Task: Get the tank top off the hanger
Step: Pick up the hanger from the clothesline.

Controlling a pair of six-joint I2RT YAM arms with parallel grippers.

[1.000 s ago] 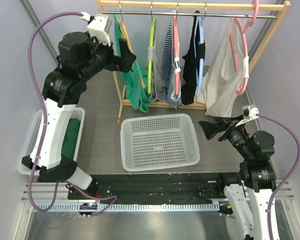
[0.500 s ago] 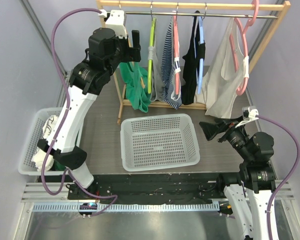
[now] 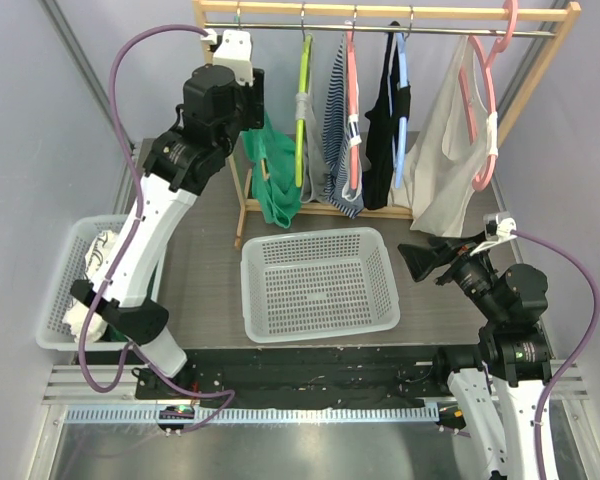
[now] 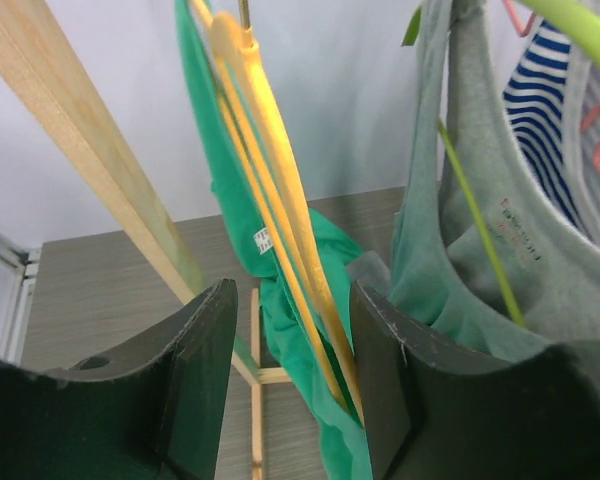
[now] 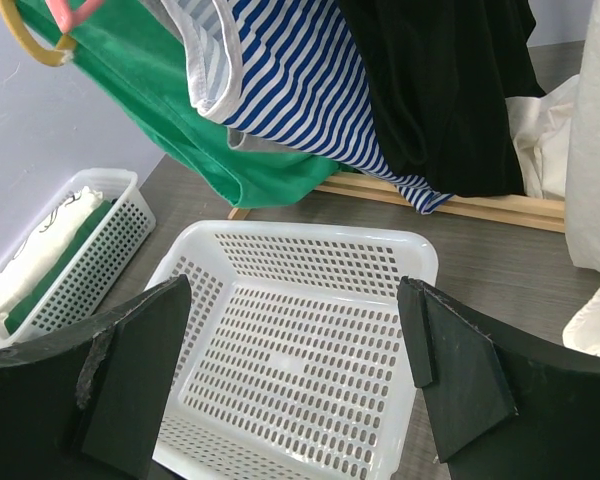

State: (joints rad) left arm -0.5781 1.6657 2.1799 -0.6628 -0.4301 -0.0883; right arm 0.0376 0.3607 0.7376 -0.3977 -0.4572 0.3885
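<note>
Green tank top (image 4: 285,300) is hanging on the yellow hanger (image 4: 268,140) at the rail's (image 3: 430,28) left end, my parted left fingers (image 4: 195,390) straddling both, gripping nothing. I am aiming to pinch fabric alone; my right fingers (image 5: 130,370) are idling spread, empty.

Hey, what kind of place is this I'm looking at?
Probably a robotics lab cell staged as a laundry corner: a wooden clothes rack hung with tank tops, a white plastic basket below it, and the left arm and right arm bolted alongside.
</note>
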